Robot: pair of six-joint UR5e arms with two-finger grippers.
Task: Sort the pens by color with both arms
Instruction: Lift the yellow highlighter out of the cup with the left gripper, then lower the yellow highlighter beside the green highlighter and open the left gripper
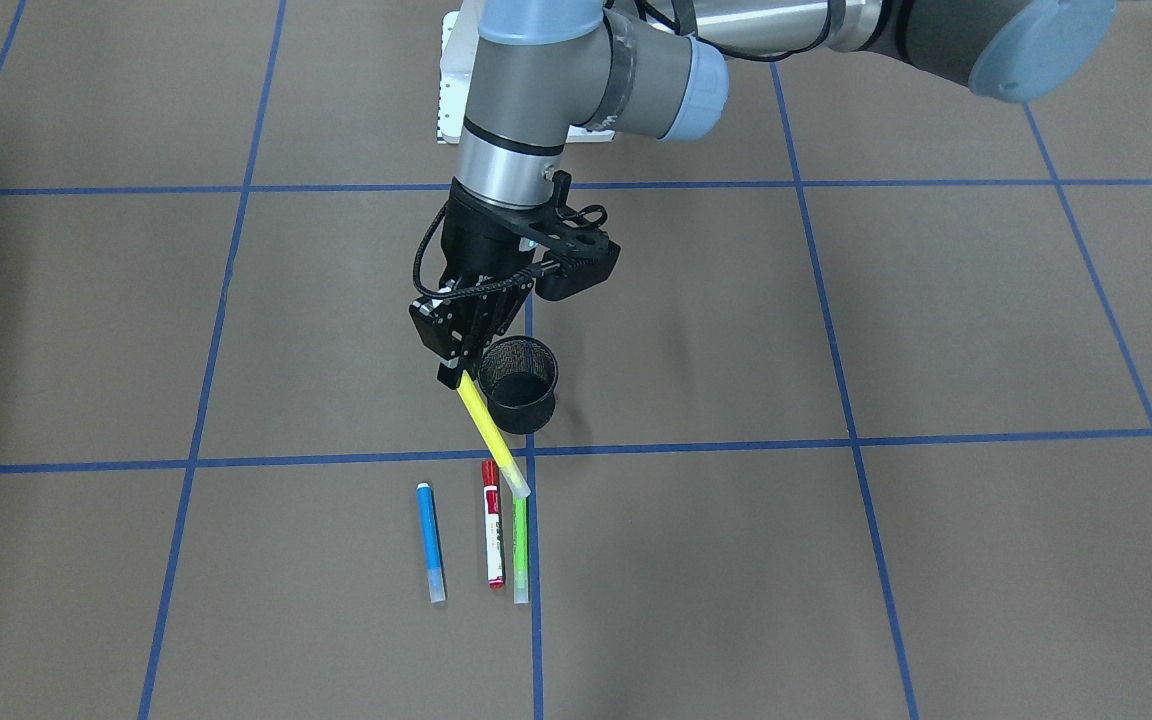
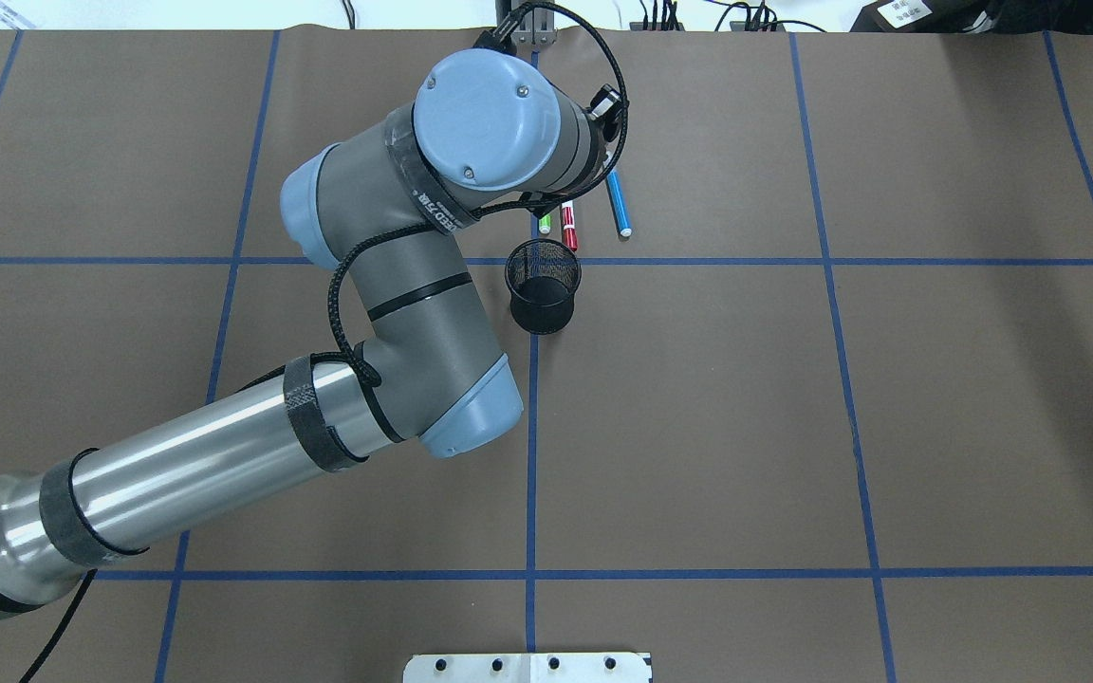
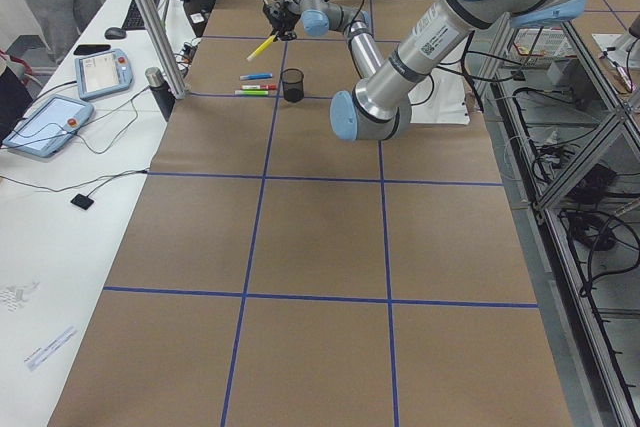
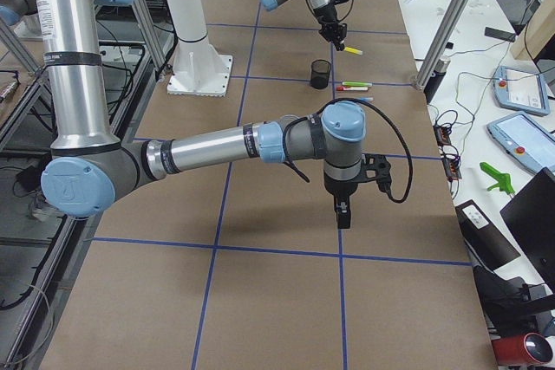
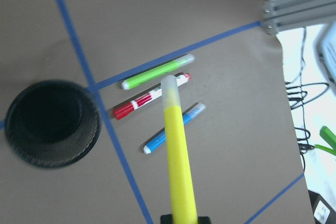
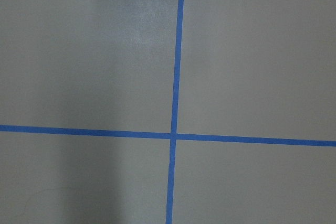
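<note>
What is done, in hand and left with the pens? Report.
Done: the blue pen, red pen and green pen are laid out on the table; the cup is empty. In hand: the left gripper holds the yellow pen aloft beside the cup. Left: the yellow pen is still to be laid down; the right gripper hangs apart.

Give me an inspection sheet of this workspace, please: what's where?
Surface: brown table, blue tape grid.
Job's things: yellow pen held tilted above the others; blue pen, red-capped pen, green pen lying side by side.
Clutter: black mesh cup, upright, no pens inside.
Grippers: left gripper shut on yellow pen; right gripper over bare table, state unclear.
Cables: black cable along left arm.
Surroundings: tablets on side bench.
</note>
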